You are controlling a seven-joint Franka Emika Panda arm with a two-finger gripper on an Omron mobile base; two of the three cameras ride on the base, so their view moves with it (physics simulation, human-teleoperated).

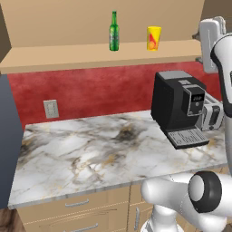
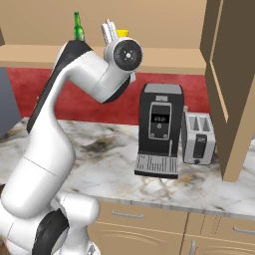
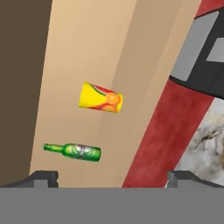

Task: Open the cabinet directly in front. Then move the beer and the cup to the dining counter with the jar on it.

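Observation:
The cabinet point(image 1: 90, 55) stands open, and its tan door point(image 2: 230, 79) is swung out on the right. On its shelf the green beer point(image 1: 113, 32) stands upright, with the yellow cup point(image 1: 153, 38) to its right. My gripper point(image 1: 199, 36) hangs open and empty at shelf height, right of the cup and apart from it. From the right base view the gripper point(image 2: 110, 30) hides part of the cup point(image 2: 122, 33), and the beer point(image 2: 78, 26) rises behind my arm. The rolled hand view has cup point(image 3: 100, 98) and beer point(image 3: 76, 151) ahead of the gripper point(image 3: 116, 178). The dining counter and jar are out of view.
Under the cabinet a black coffee machine point(image 1: 176, 104) stands on the marble worktop point(image 1: 90, 149), and a silver toaster point(image 2: 199, 137) is to its right. A red wall with an outlet point(image 1: 51, 108) runs behind. Tan drawers point(image 2: 149, 221) sit below the worktop.

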